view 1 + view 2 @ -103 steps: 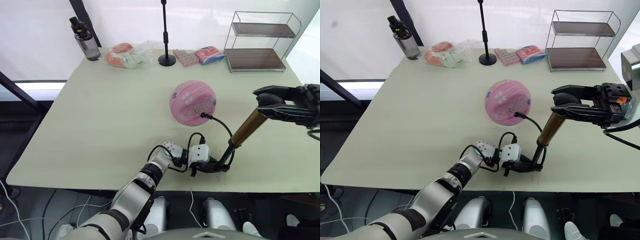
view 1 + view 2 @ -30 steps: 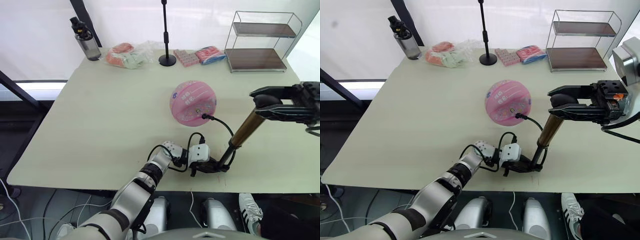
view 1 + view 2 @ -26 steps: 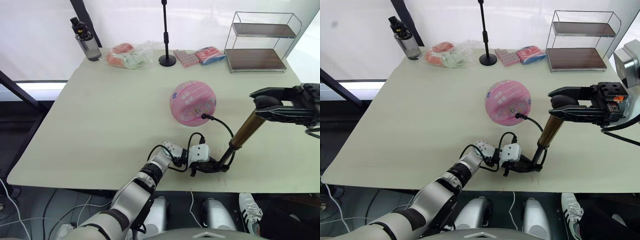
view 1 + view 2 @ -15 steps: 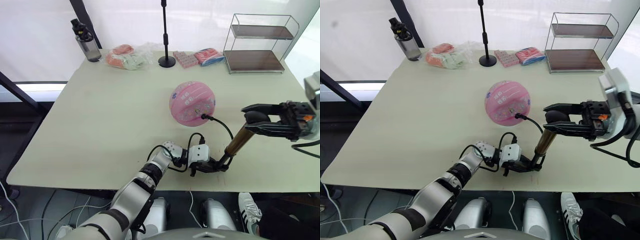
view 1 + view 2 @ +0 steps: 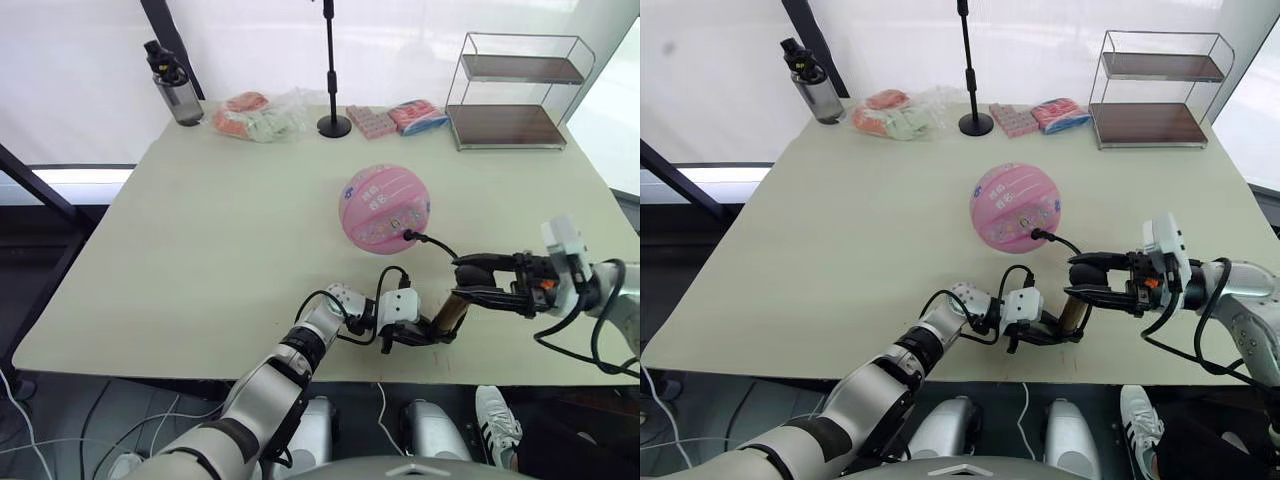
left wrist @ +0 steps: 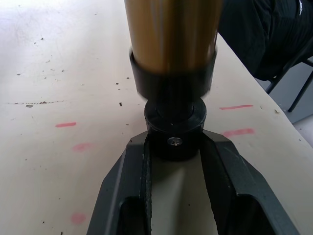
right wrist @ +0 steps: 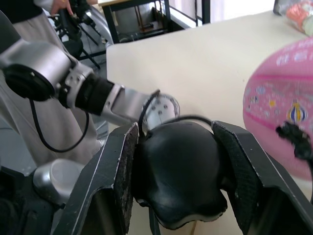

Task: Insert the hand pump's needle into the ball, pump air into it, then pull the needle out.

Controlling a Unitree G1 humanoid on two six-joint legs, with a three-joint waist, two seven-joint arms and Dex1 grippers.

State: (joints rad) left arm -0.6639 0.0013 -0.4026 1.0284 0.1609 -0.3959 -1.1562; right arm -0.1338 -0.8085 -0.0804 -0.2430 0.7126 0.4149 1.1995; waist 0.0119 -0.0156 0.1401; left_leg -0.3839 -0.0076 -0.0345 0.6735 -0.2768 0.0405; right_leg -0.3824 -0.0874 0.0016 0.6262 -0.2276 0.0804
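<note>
Hand pump [image 5: 446, 314] gripped both ends, needle [image 5: 406, 235] in ball [image 5: 385, 208]

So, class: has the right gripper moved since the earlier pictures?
Yes. The right gripper has pushed the pump handle down toward the table and the left gripper; the ball stayed put.

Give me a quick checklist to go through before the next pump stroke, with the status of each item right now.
1. Needle seated in the ball: ok.
2. Left gripper clamping the hand pump at its base: ok.
3. Right gripper closed on the handle: ok.
4. Hose free of kinks: ok.
5. Ball resting steady on the table: ok.
6. Ball firm enough: cannot tell.
</note>
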